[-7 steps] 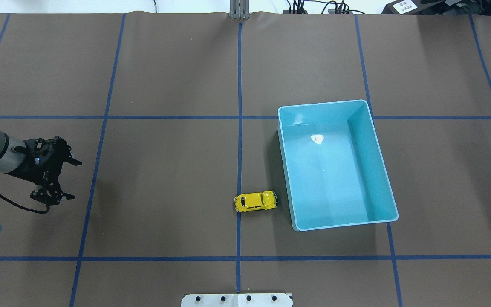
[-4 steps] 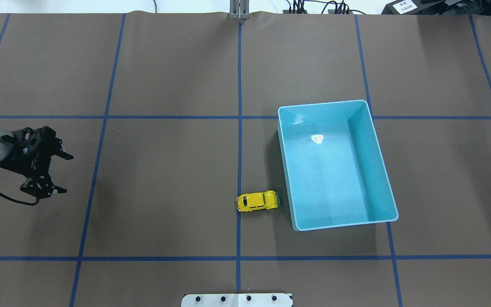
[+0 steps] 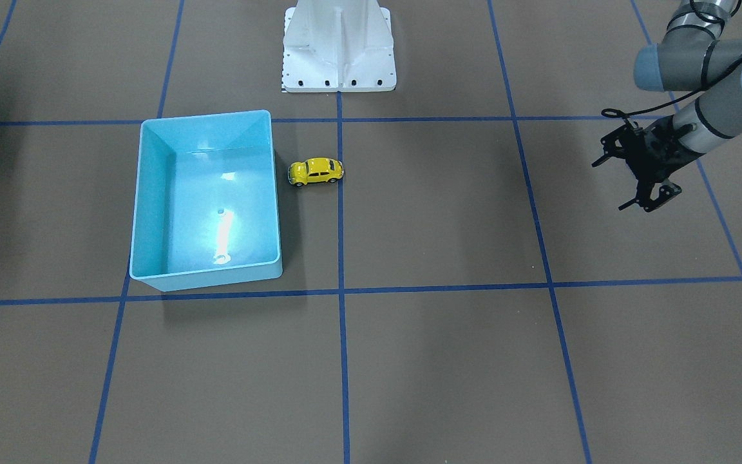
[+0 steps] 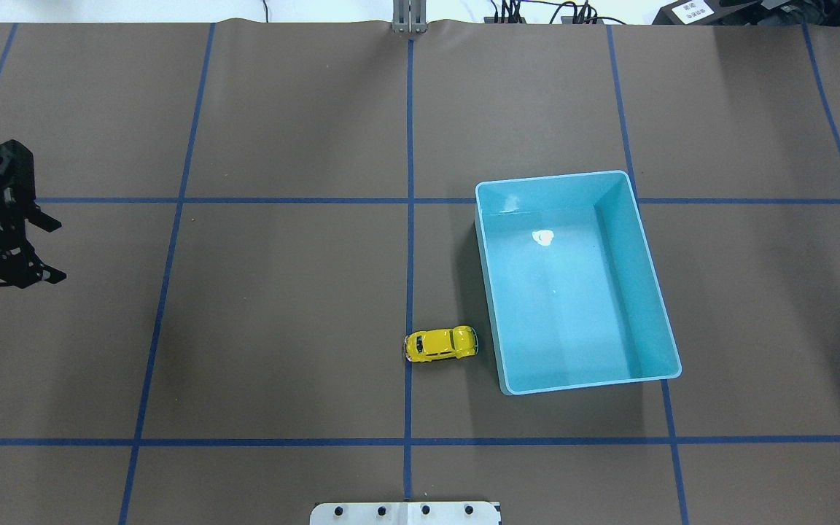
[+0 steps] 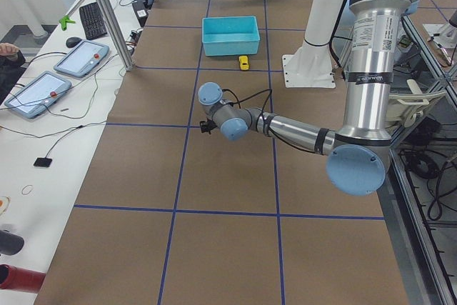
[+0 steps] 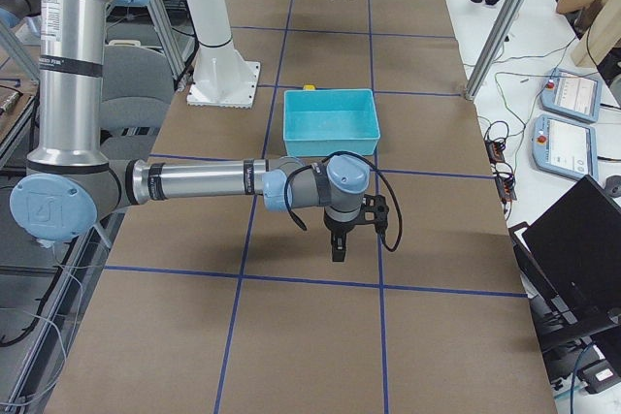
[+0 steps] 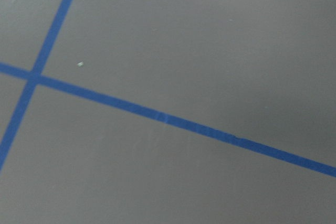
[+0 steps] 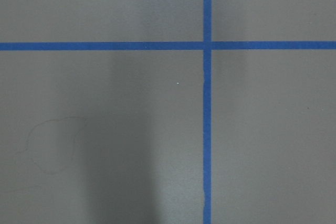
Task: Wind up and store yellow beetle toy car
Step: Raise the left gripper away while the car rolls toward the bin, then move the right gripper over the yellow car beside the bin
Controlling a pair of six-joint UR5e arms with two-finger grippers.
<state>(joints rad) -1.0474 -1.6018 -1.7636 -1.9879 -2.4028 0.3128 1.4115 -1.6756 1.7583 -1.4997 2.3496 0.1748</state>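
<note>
Yellow beetle toy car [image 4: 440,344] sits on its wheels in the lower middle of the overhead view. It lies lengthwise left to right, with its left end on the blue centre tape line [image 4: 410,146]. Just to its right, close but apart, stands the light blue bin [image 4: 573,306]; the car is outside it.

Well apart, at the far left edge of the same view, the left gripper [image 4: 54,249] hangs over the brown table [image 4: 281,292]. Its jaws are spread and nothing is between them. The right gripper [image 6: 338,251] shows in the right side view, at centre frame, and at the top edge of the left side view, and whether it is apart or together cannot be told.

The left gripper appears to be drawing back from the car, with winding seemingly done and storing not yet done. To do it well, the claw should likely come down from above, turned so its fingers straddle the car's narrow width. It should close low on the sides, since the glossy rounded shell may slip. The bin wall is close, so the finger on that end needs care. Winding probably meant pressing down and dragging the car along its length.
</note>
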